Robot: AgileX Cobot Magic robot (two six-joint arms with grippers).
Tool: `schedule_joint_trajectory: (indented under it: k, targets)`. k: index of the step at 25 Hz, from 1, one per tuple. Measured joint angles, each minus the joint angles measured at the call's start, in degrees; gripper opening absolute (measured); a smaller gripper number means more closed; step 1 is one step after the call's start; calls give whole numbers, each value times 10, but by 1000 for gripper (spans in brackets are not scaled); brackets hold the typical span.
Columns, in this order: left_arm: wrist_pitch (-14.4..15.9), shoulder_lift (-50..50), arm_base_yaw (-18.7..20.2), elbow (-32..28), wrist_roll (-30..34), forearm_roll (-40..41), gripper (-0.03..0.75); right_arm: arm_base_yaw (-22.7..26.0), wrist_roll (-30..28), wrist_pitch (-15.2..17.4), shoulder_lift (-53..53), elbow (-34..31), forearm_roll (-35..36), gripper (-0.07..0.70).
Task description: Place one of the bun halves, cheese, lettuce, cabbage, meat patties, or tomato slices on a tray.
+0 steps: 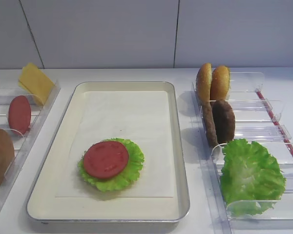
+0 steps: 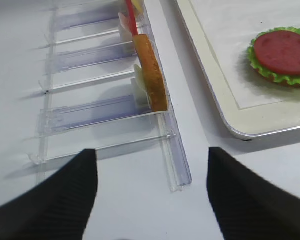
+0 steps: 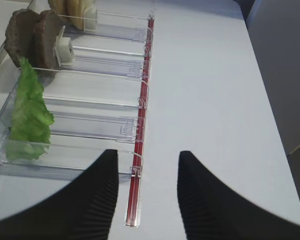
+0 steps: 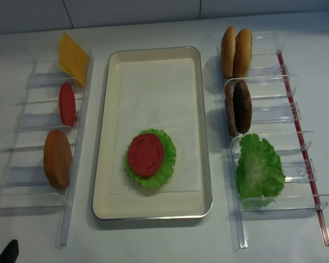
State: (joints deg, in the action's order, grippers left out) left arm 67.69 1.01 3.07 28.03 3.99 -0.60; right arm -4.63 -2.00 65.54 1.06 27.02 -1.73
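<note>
While both arms hang back short of the side bins, left end effector [image 2: 152,192] spread wide, empty | right end effector [image 3: 147,192] parted, empty | tomato slice [image 1: 106,159] flat matte red disc, face up on ruffled lettuce [image 1: 124,180] | stack at near end of tray [image 1: 180,161], tray's long axis running front-to-back on surface [image 1: 185,74].

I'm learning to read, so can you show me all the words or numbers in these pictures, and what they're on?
There are none to read. No words, numbers, labels or signs show on the tray, its white paper liner, the clear plastic bins, the table or the wall. The tomato slice on the lettuce, the bun halves, meat patties and cheese are plain too.
</note>
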Motion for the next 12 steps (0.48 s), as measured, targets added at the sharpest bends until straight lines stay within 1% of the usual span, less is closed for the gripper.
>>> schedule_joint_trajectory:
  k: [12]
  targets:
    - [0,0,0,0,-1,0,470,0,0,0,0,0,0,332]
